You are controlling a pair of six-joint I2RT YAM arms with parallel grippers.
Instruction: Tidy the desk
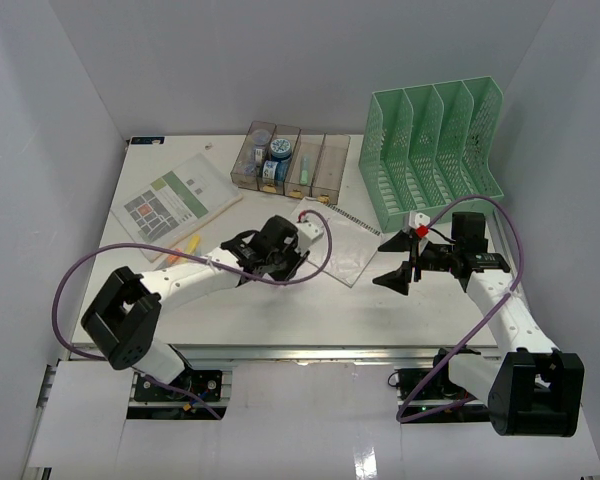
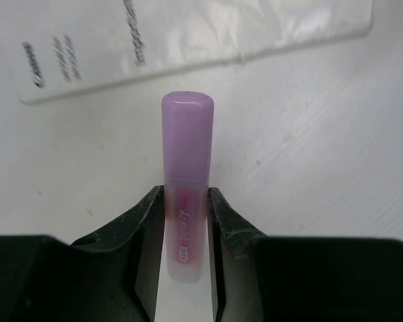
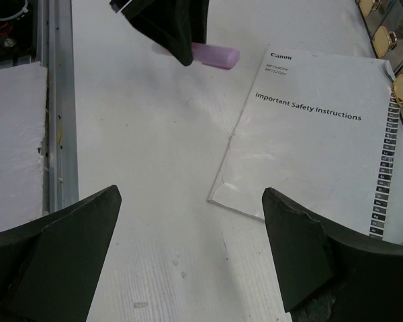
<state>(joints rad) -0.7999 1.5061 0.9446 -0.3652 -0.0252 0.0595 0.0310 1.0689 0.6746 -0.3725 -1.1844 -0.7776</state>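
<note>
Left wrist view: my left gripper is closed on a purple marker. The fingers pinch its clear barrel and the cap end points away. The marker hangs clear above the desk. Its cap sits near the edge of a Canon safety booklet, not touching.

Right wrist view: my right gripper is spread wide and holds nothing. It is over bare desk between the metal rail and the booklet.

Top view: the desk fills the enclosure floor. A green file rack and a row of clear bins stand along its far side, with a leaflet at far left. A purple cable loops beside the left gripper.
</note>
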